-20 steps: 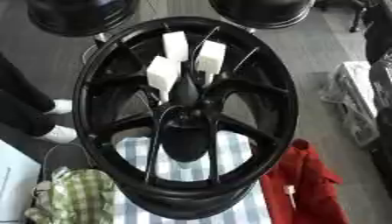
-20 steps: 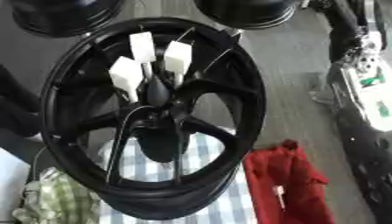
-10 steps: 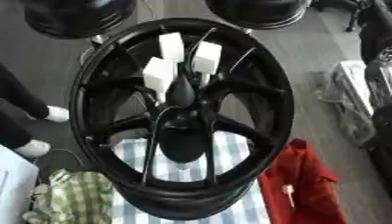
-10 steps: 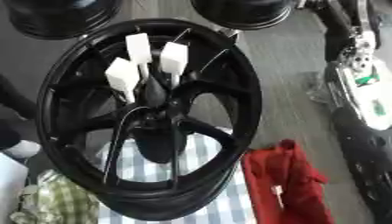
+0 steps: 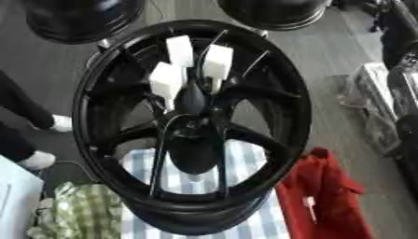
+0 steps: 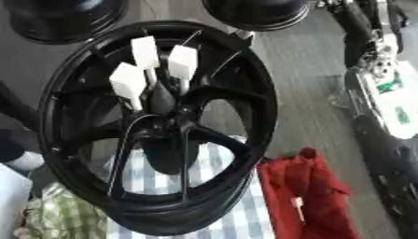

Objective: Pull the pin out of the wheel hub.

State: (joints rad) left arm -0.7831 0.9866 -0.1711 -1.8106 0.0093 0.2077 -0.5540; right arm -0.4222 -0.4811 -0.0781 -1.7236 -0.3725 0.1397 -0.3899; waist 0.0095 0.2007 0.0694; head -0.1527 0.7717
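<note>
A big black wheel hub (image 5: 294, 93) lies face up on the table, its spokes meeting at a dark centre (image 5: 192, 100). Three pins with white block-shaped heads stick out around that centre: one at the top (image 5: 179, 50), one to the right (image 5: 217, 61), one lower left (image 5: 166, 80). Their thin shafts run down into the hub. Neither of my hands shows in either view.
A blue-and-white striped cloth (image 5: 269, 228) lies under the wheel. A red cloth (image 5: 323, 196) lies at the lower right and a green checked cloth (image 5: 78, 214) at the lower left. Two more black wheels (image 5: 81, 18) (image 5: 274, 11) are behind. Some machinery (image 6: 384, 70) is on the right.
The whole picture has shifted slightly, so the camera moved. The wheel and its three white-headed pins are as before.
</note>
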